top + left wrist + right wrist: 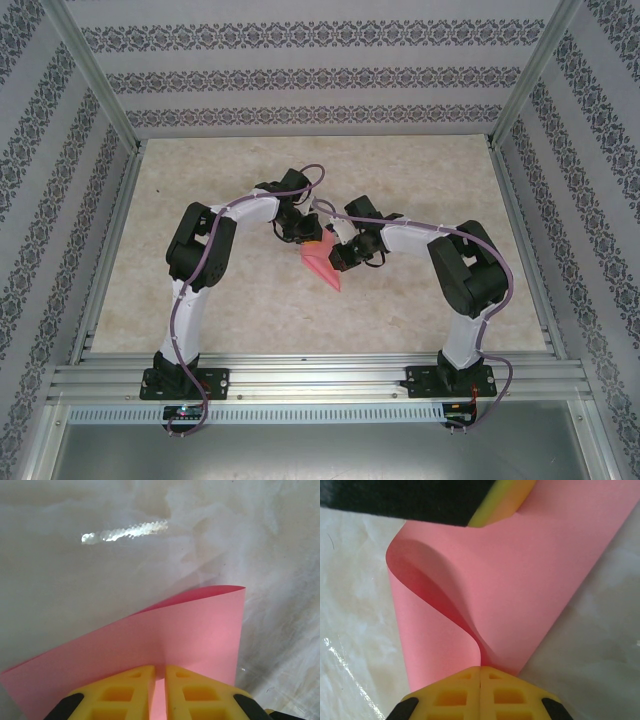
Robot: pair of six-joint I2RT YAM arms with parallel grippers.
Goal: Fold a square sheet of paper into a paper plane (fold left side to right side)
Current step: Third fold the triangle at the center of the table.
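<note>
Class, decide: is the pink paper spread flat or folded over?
Folded over loosely, not creased: the paper bends in a rounded curl, its layers apart.

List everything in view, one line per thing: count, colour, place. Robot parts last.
square sheet of paper: one, pink-red, mid-table, bent over in a loose curl, not pressed flat.
table: one, beige marbled top, under the arms and paper.
walls: three, grey patterned stripes, at the back and both sides.
metal rails: several, silver, along the near edge, carrying the arm bases.
cables: two, purple, one running along each arm.
arms: two, white and black, reaching in to meet at the centre.
left gripper: one, yellow fingers, shut on one edge of the paper.
right gripper: one, yellow fingers, shut on another part of the paper.
</note>
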